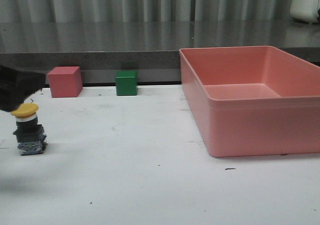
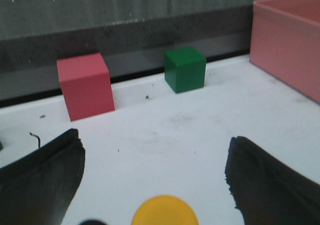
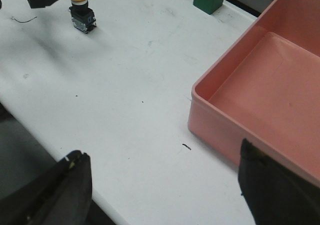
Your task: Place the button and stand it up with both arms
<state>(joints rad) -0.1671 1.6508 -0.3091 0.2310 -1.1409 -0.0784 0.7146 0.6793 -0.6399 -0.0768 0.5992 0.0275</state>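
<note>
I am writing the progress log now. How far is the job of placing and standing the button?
Done, it seems: the button stands upright on the white table, yellow cap on top, base down. In hand: the left gripper is open above the cap, its fingers apart and not touching it. The right gripper is open too, beside the pink bin. Left: probably only pulling the arms back.

White table [image 1: 150, 185], lightly scuffed. The button [image 1: 29, 130] has a yellow-orange cap, black body and blue-green marks at its base. Far back sit a red cube [image 1: 65, 81] and green cube [image 1: 126, 82]; right, a salmon-pink bin [image 1: 240, 130].
</note>
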